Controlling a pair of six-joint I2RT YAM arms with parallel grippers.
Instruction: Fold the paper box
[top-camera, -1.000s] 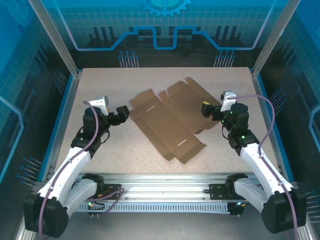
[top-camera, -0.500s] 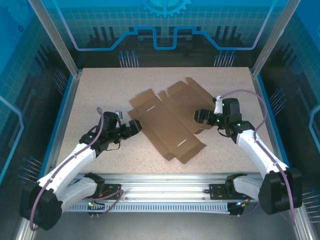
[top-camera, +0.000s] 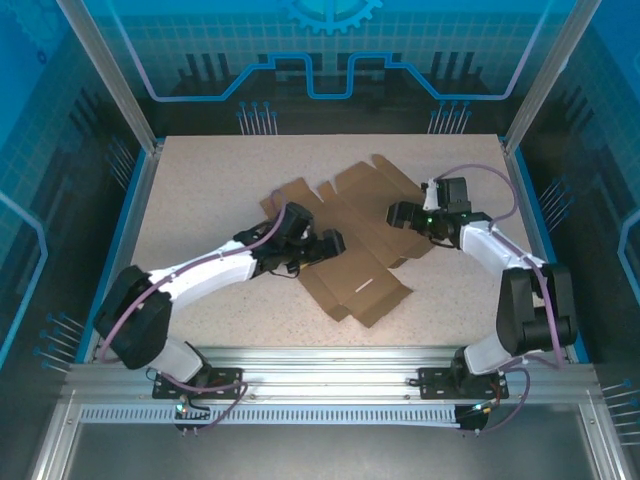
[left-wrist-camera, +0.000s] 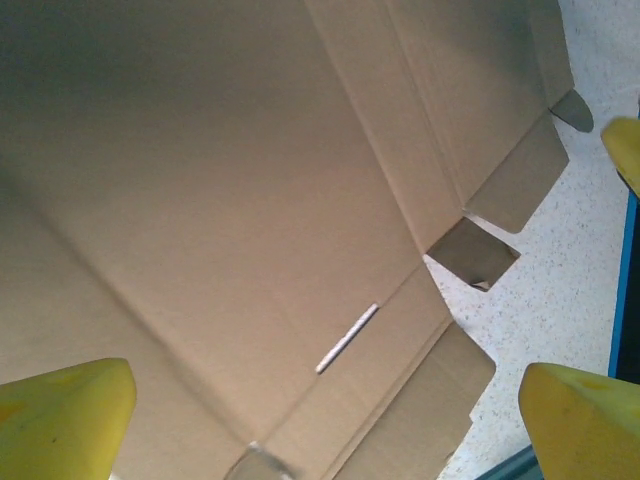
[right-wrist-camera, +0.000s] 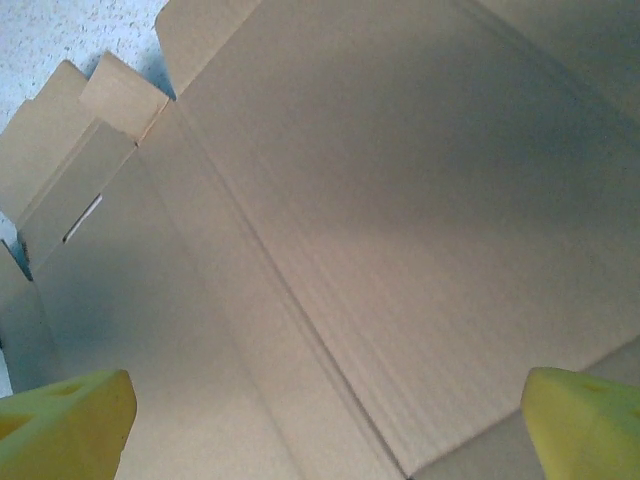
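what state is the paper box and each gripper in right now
paper box, unfolded, spread nearly flat on the table
left gripper, open, fingers wide apart over the middle of the box
right gripper, open, fingers wide apart over the right part of the box

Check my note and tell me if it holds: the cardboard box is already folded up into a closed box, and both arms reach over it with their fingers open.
One thing is wrong. The paper box is not folded shut: it lies flat and unfolded on the table, as the top external view shows. The rest holds: the left gripper and the right gripper both reach over it with their fingers open.
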